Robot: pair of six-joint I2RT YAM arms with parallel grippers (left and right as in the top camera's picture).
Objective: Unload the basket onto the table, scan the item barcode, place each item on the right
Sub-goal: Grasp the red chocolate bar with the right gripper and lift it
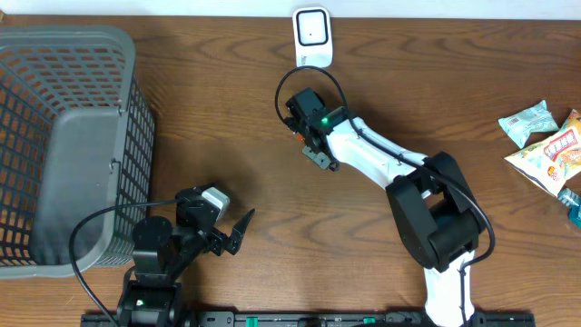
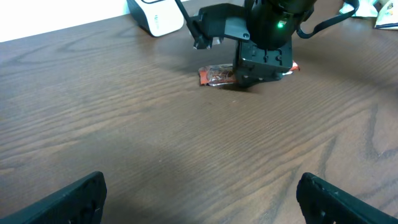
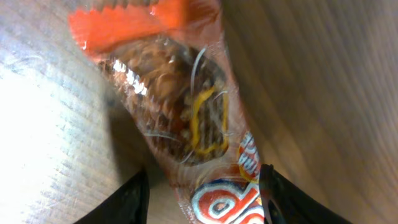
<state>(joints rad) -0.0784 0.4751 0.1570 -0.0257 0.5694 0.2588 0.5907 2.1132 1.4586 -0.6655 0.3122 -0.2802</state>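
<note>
The item is a clear snack packet [image 3: 180, 118] with orange ends, lying flat on the wooden table. My right gripper [image 3: 205, 199] is down over it, open, one finger on each side; the right finger is against the packet's edge and the left finger stands a little off it. In the left wrist view the packet [image 2: 214, 75] pokes out from under the right gripper [image 2: 264, 68]. From overhead the right gripper [image 1: 309, 127] hides most of it. The white barcode scanner [image 1: 311, 34] stands at the table's far edge. My left gripper [image 2: 202, 199] is wide open and empty near the front.
A grey mesh basket [image 1: 82, 136] fills the left side of the table. More snack packets [image 1: 545, 145] lie at the right edge. The right arm's black cable [image 1: 313, 77] loops between the gripper and the scanner.
</note>
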